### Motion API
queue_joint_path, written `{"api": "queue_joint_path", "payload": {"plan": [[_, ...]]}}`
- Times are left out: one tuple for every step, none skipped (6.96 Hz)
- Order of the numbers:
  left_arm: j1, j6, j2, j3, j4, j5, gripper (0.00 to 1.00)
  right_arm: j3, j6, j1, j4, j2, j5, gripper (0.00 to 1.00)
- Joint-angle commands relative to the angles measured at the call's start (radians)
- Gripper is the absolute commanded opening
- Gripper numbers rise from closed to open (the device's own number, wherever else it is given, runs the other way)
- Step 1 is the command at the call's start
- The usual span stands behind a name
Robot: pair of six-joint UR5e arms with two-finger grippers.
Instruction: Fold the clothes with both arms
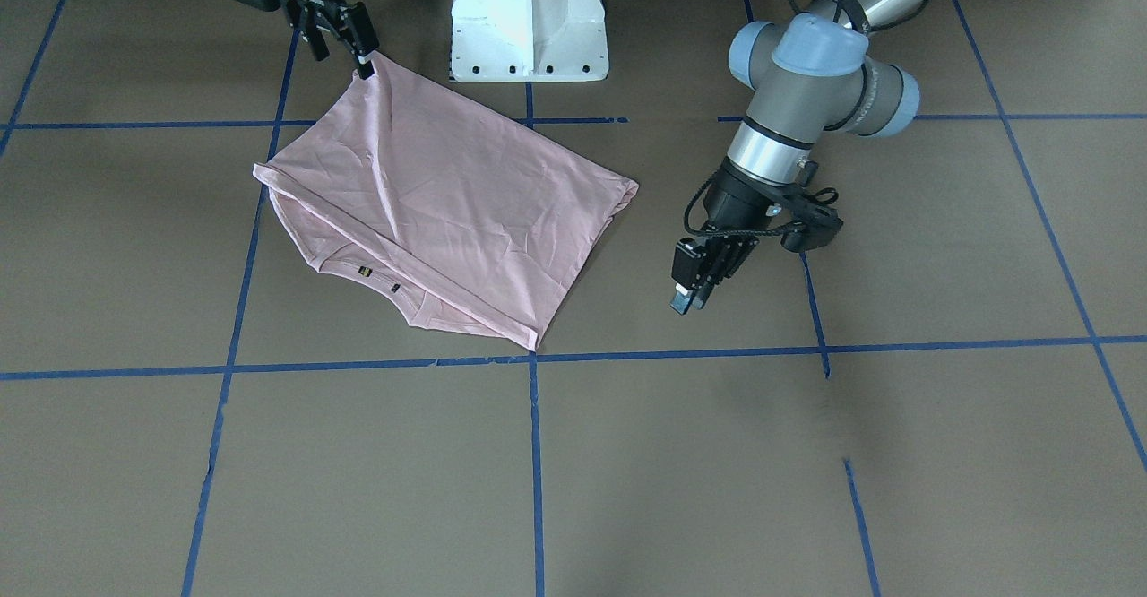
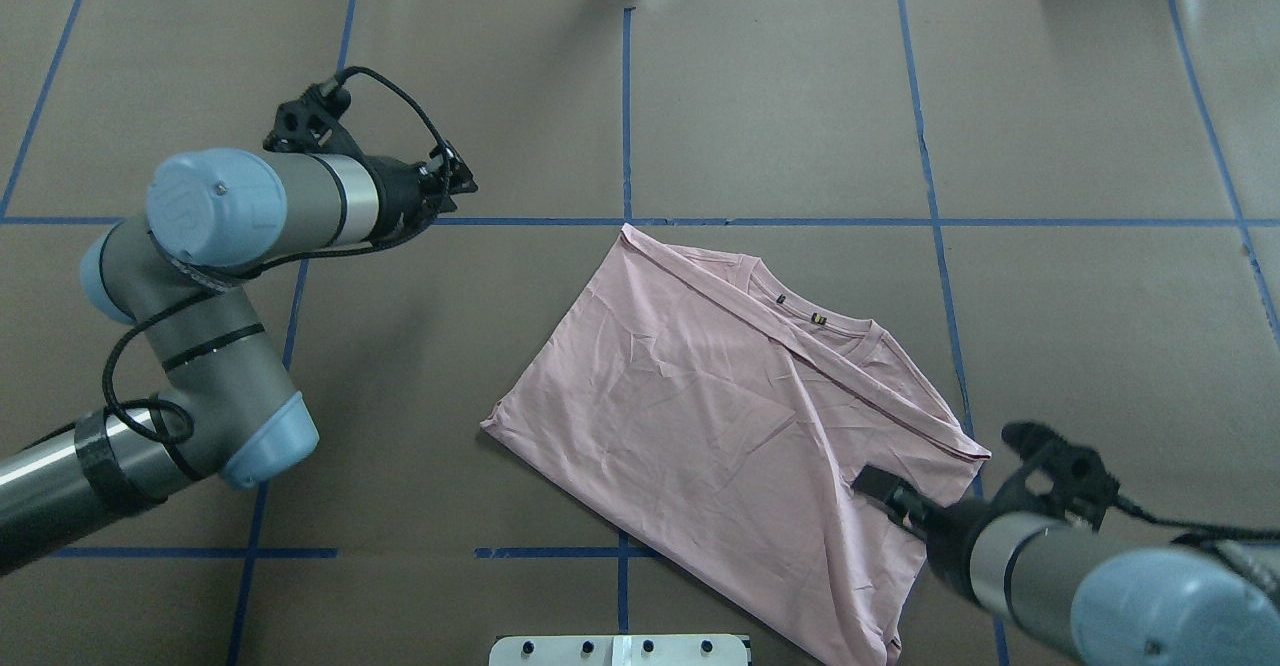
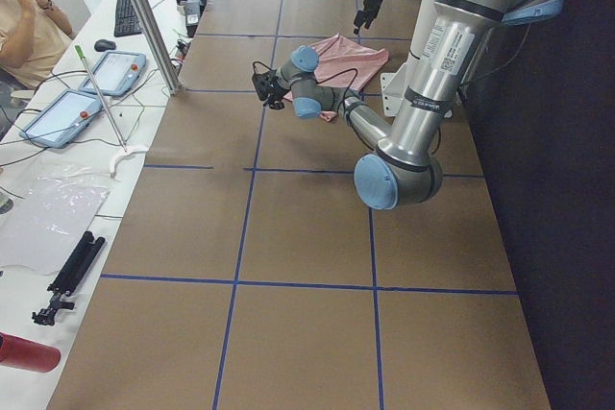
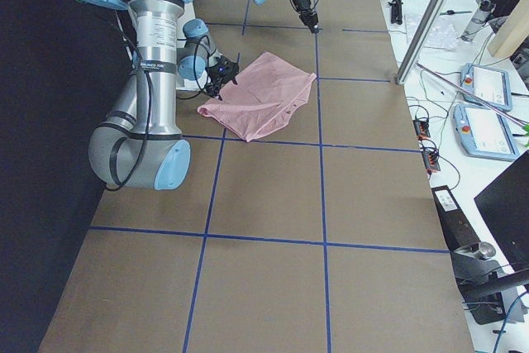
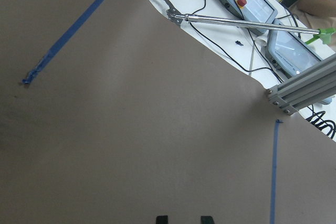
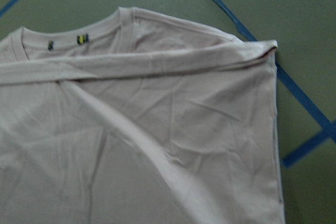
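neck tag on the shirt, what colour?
Yellow and black on the neck tag, inside the pink shirt collar; right wrist view shows it best.

The front-facing camera looks steeply down toward the white pedestal base (image 1: pixel 529 19); the overhead one looks forward from behind it. Both share the pink T-shirt (image 2: pixel 735 416). Two side cameras look along the table (image 3: pixel 307 228) from far. Wrist cameras look down from close.

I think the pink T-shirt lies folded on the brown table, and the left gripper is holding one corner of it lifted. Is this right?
Not quite. The right gripper is open above the pink T-shirt, as the exterior front-facing view shows. The left gripper hangs beside the shirt, holding nothing. The shirt does lie folded on the brown table.
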Motion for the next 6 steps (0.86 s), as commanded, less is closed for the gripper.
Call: {"api": "queue_joint_path", "payload": {"plan": [[0.16, -0.062, 0.01, -0.229, 0.439, -0.005, 0.45, -0.077, -0.225, 0.31, 0.001, 0.119, 0.196, 1.0], [0.243, -0.059, 0.043, -0.25, 0.513, -0.002, 0.57, -0.137, -0.261, 0.338, 0.01, 0.135, 0.215, 1.0], [0.273, -0.057, 0.036, -0.238, 0.514, -0.007, 0.58, -0.146, -0.262, 0.344, 0.009, 0.162, 0.214, 1.0], [0.273, -0.048, 0.034, -0.221, 0.514, -0.007, 0.58, -0.146, -0.262, 0.345, 0.009, 0.164, 0.214, 1.0], [0.273, -0.031, 0.033, -0.214, 0.514, -0.005, 0.58, -0.148, -0.262, 0.345, 0.003, 0.163, 0.214, 1.0], [0.272, -0.028, 0.022, -0.195, 0.509, -0.002, 0.58, -0.148, -0.262, 0.345, 0.001, 0.159, 0.214, 1.0]]}}
